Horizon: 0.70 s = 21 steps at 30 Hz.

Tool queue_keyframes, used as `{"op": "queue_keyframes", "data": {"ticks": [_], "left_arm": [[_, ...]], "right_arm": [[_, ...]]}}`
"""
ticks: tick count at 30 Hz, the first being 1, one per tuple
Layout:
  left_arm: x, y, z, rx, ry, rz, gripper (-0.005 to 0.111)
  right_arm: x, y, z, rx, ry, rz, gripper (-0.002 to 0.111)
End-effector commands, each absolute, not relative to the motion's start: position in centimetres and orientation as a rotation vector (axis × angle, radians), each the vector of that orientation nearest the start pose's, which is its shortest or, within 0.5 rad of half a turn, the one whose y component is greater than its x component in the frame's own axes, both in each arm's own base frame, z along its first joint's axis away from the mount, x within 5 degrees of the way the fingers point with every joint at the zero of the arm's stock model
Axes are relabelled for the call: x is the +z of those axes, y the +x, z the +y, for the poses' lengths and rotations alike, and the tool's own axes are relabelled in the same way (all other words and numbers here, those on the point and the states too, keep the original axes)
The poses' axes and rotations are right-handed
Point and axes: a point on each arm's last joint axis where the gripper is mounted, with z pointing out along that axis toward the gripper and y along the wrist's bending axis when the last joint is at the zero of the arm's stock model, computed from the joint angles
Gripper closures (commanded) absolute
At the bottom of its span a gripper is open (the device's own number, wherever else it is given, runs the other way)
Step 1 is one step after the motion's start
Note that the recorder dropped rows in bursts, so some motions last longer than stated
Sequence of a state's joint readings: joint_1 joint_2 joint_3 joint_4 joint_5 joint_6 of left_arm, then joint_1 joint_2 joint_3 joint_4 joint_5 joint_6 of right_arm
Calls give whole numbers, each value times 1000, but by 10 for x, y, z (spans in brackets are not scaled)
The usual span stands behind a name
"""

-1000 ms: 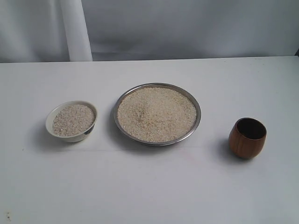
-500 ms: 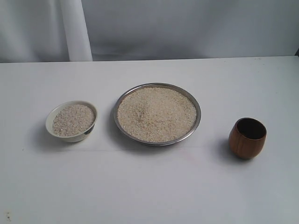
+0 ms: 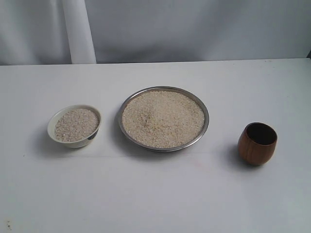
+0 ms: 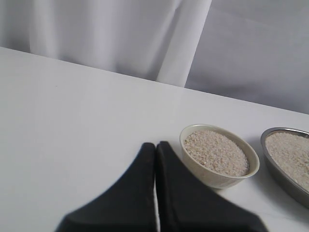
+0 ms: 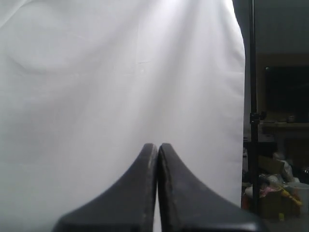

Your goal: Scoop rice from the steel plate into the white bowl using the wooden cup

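The steel plate point(image 3: 206, 130) sits mid-table, heaped with rice point(image 3: 163, 119). To its left stands the white bowl point(image 3: 54, 131), also holding rice point(image 3: 76, 124). The wooden cup point(image 3: 256, 143) stands upright and alone to the right of the plate. Neither arm shows in the exterior view. In the left wrist view my left gripper point(image 4: 155, 145) is shut and empty, with the white bowl point(image 4: 212, 175) just beside its tips and the plate's rim point(image 4: 277, 171) beyond. My right gripper point(image 5: 157, 146) is shut and empty, facing a white curtain; no task object shows in its view.
A white curtain point(image 3: 194, 29) hangs behind the white table point(image 3: 155, 194). In the right wrist view a dark stand point(image 5: 252, 96) and cluttered shelves point(image 5: 282, 188) lie past the curtain's edge.
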State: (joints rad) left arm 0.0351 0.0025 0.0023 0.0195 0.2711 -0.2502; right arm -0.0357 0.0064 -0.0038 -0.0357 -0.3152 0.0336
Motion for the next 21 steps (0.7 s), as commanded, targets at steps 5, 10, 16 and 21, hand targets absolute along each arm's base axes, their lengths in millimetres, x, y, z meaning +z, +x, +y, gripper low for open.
{"op": "queue_keyframes", "data": {"ticks": [5, 10, 16, 21], "left_arm": [[189, 55, 2, -147, -237, 1737, 107], [189, 55, 2, -147, -237, 1737, 107], [189, 55, 2, -147, -237, 1737, 107], [189, 55, 2, -147, -237, 1737, 107]], "right_arm": [[251, 44, 0, 148, 103, 1045, 108], [252, 44, 1, 280, 169, 1047, 108], [286, 52, 0, 260, 198, 1200, 108], [319, 72, 0, 156, 124, 1295, 103]]}}
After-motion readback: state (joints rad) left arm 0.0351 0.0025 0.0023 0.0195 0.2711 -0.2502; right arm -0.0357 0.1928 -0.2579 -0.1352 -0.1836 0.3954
